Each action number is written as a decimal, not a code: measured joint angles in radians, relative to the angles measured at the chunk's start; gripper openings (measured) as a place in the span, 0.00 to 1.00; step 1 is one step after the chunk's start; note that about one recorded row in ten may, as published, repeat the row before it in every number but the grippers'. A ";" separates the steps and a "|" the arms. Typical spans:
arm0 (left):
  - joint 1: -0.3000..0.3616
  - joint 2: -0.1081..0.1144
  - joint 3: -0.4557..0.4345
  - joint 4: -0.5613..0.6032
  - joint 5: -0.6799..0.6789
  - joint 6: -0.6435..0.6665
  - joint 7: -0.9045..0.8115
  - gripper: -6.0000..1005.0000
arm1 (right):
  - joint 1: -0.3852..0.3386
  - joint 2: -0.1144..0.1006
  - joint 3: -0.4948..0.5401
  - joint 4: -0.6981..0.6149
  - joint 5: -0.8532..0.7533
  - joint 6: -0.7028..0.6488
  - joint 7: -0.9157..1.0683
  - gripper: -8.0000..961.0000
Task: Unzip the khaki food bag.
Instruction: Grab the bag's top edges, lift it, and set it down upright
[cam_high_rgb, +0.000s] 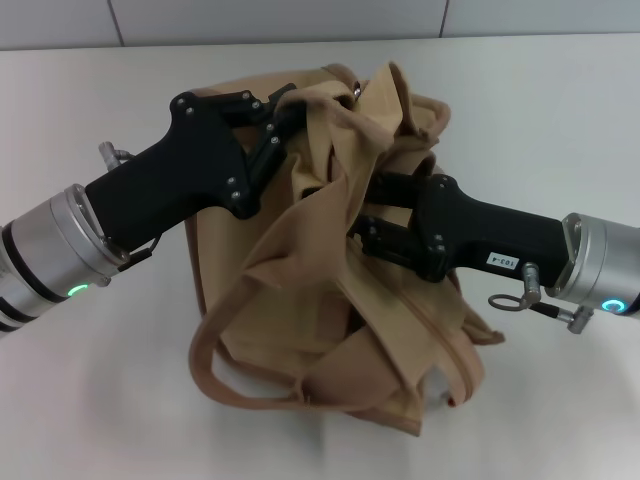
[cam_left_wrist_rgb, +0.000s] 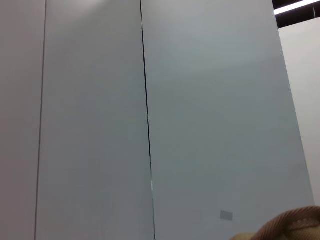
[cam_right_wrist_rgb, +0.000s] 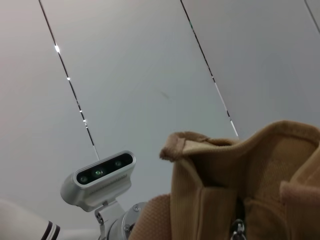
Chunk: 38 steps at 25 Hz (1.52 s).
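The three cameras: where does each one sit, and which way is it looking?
Head view: from the robot's head, looking down at the crumpled khaki canvas food bag on the white table; the left gripper and right gripper both reach into its cloth.
Left wrist view: on the left arm, facing up at grey wall panels; none of the robot's body shows.
Right wrist view: on the right arm, facing up; the left arm's wrist camera shows.
Shared: all three show the bag; its edge sits in the left wrist view's corner.
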 joint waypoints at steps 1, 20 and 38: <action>0.000 0.000 0.000 0.000 0.001 0.000 0.000 0.09 | 0.001 0.000 -0.001 0.001 0.000 0.000 0.000 0.56; -0.009 0.000 0.000 0.003 -0.001 -0.015 0.000 0.09 | -0.007 -0.009 -0.089 -0.061 -0.001 -0.111 0.075 0.21; -0.002 0.000 0.000 0.001 -0.002 -0.008 0.000 0.10 | -0.043 -0.006 -0.059 -0.068 0.009 0.045 0.135 0.40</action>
